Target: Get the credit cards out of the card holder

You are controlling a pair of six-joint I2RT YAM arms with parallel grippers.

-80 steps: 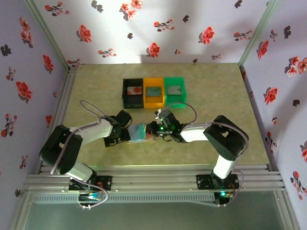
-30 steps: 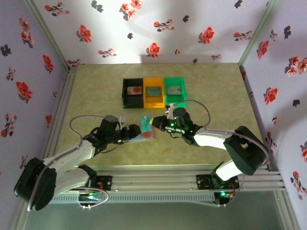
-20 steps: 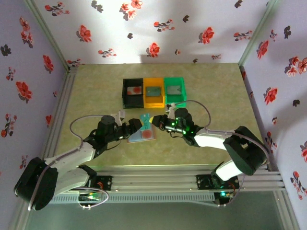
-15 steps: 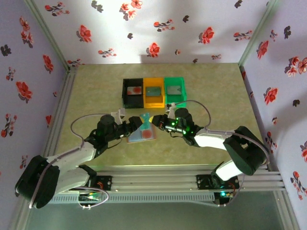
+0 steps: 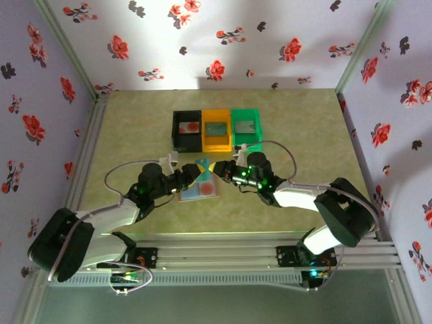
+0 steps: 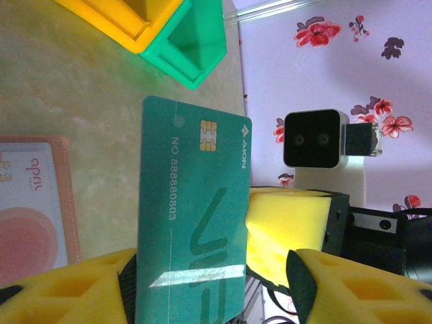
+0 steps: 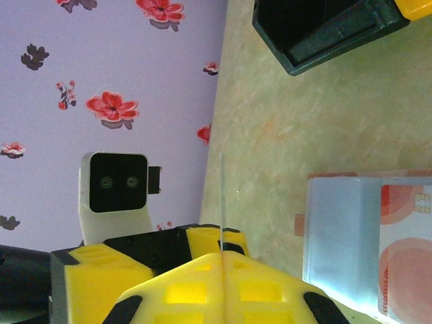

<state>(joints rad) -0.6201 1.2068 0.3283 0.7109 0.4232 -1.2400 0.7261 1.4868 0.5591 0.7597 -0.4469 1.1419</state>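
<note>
On the left side of the surface (image 5: 128,128), the left gripper (image 5: 192,177) reaches in toward the middle, held low over the front half. Its yellow jaws stand apart on either side of a teal card (image 6: 192,216), which sits upright between them. In the left wrist view the card's lower end lies close against one finger while a clear gap separates it from the other, so these jaws are part open and not clamped on the card.

Just under and beside the card, the card holder (image 5: 199,190) lies open and flat on the surface, pinkish tan at its edge with pale blue panels inside. A pink card (image 7: 405,256) sits in one of its panels.

To the right of the teal card, the right gripper (image 7: 221,260) meets it from the other side. Its jaws are pressed fully together on the card's edge, which shows as a thin line rising from between the yellow fingers in the right wrist view. The card is lifted clear of the holder.

Farther back stand a black bin (image 5: 187,131), an orange bin (image 5: 217,129) and a green bin (image 5: 246,128), touching in a row.
</note>
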